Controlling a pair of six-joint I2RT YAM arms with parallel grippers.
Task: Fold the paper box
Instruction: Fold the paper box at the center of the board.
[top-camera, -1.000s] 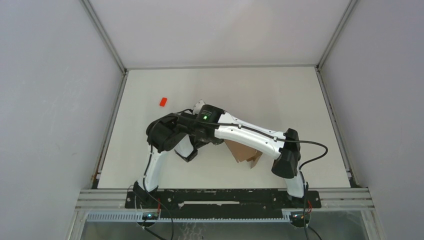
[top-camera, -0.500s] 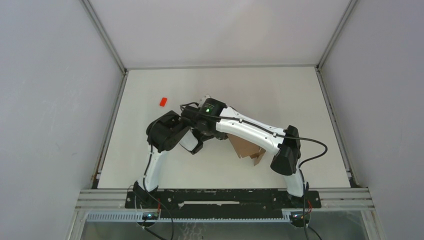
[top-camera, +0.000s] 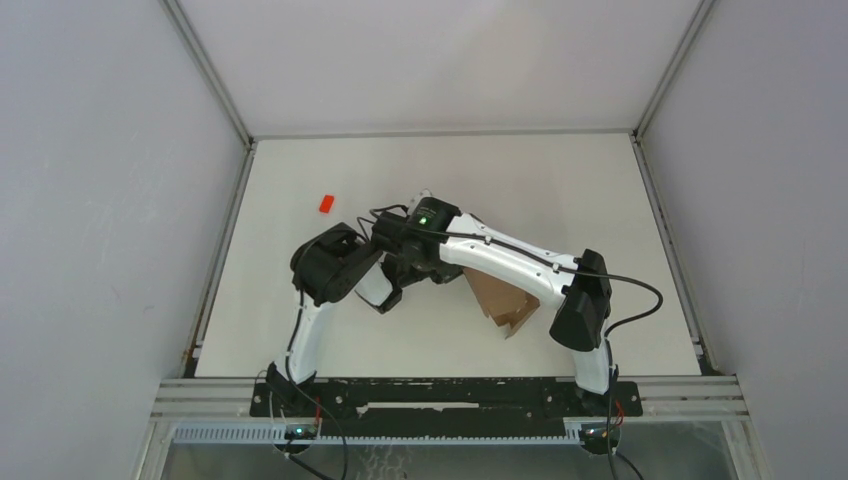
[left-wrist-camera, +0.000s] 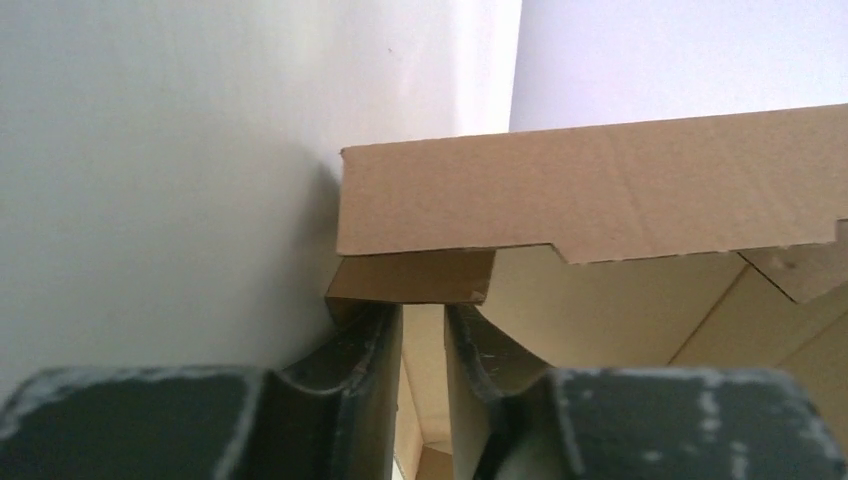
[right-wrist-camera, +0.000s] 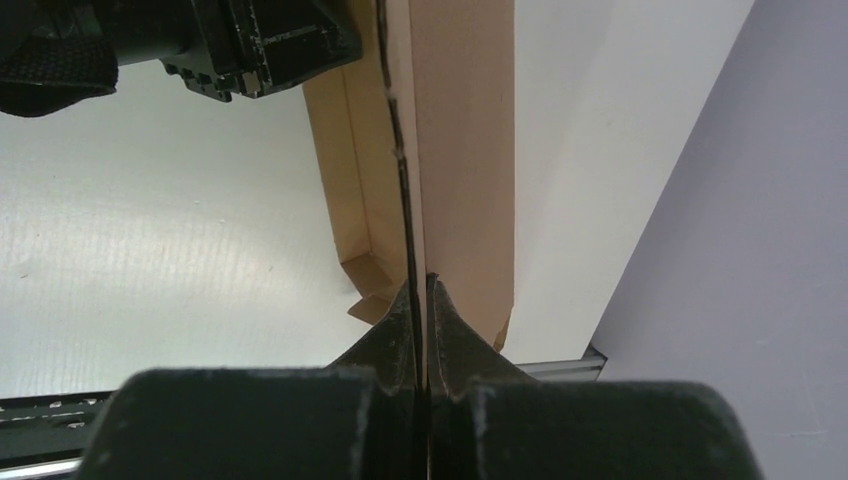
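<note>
We are looking down on a white table (top-camera: 560, 190) where both arms are reaching inward and meeting near the middle. The paper box (top-camera: 500, 300), brown cardboard and partly folded, is sitting just right of centre under the right arm. The right gripper (right-wrist-camera: 421, 290) is pinching a thin upright panel of it, likely to steady the box so the walls can be worked. The left gripper (left-wrist-camera: 423, 315) is nosing under a folded flap edge, its jaws narrowly parted with nothing clearly clamped between them. A small red block (top-camera: 325, 203) is lying well apart, to the far left.
</note>
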